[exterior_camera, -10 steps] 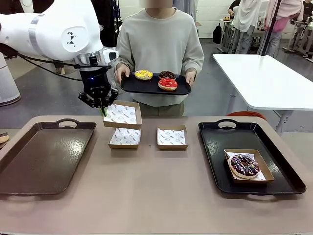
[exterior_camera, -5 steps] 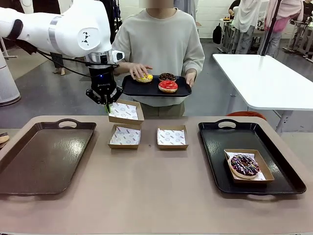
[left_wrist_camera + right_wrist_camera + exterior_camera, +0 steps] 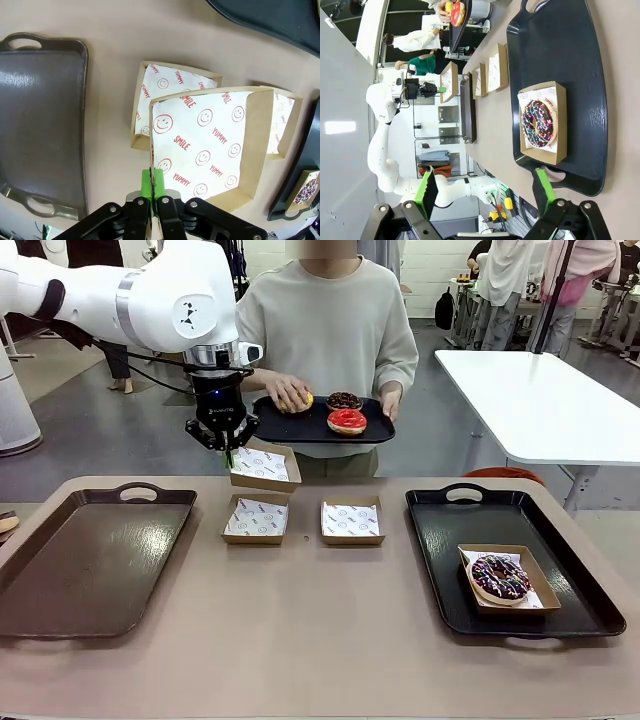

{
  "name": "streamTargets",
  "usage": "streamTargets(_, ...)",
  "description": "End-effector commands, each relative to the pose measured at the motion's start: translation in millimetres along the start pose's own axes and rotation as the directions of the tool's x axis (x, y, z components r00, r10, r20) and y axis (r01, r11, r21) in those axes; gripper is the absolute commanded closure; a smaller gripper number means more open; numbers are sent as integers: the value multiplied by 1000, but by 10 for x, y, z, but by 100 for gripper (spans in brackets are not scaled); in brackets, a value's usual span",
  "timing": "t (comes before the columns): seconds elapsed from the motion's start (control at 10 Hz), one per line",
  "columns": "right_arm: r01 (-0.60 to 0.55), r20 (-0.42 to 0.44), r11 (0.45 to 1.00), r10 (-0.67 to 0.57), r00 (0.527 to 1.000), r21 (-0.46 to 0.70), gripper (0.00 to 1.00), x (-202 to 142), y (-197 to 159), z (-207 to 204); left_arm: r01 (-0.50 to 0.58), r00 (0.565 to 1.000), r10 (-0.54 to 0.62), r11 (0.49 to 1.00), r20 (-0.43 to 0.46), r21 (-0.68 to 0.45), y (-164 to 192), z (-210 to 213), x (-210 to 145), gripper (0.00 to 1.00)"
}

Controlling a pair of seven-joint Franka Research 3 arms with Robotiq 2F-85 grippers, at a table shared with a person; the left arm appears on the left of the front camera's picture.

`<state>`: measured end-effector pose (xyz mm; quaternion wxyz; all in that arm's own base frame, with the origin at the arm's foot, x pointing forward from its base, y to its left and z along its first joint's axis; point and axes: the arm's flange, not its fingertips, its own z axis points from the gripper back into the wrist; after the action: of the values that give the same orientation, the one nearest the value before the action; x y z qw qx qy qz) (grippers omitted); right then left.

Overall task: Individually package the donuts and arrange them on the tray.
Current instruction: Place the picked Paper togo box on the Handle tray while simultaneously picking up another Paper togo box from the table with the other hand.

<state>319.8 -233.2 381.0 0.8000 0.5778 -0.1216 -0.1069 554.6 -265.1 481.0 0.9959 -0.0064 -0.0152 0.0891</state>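
L gripper (image 3: pixel 153 180) pinches lined box (image 3: pixel 253 145) wall, R gripper (image 3: pixel 485 180) gaping empty; purple-brown sprinkled donut (image 3: pixel 514 586) sits boxed.

So the tabletop (image 3: pixel 320 650) is a plain tan surface with a handled tray at each end: a glossy brown tray (image 3: pixel 90 560) on the robot's left and a black tray (image 3: pixel 440 560) on its right. Between them, toward the far edge, two little cardboard boxes sit side by side but not touching, the left box (image 3: pixel 255 518) and the right box (image 3: pixel 351 520), each lined with printed white paper.
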Motion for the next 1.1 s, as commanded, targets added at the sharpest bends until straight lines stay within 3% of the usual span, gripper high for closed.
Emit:
streamTargets(0.0,3,2,1000,-3,1000,3,0,-2,-1,7,-5,1000,5,1000,1,1,34,8,-7,100)
streamTargets(1.0,3,2,1000,-3,1000,3,0,-2,-1,7,-5,1000,5,1000,1,1,34,8,-7,100)
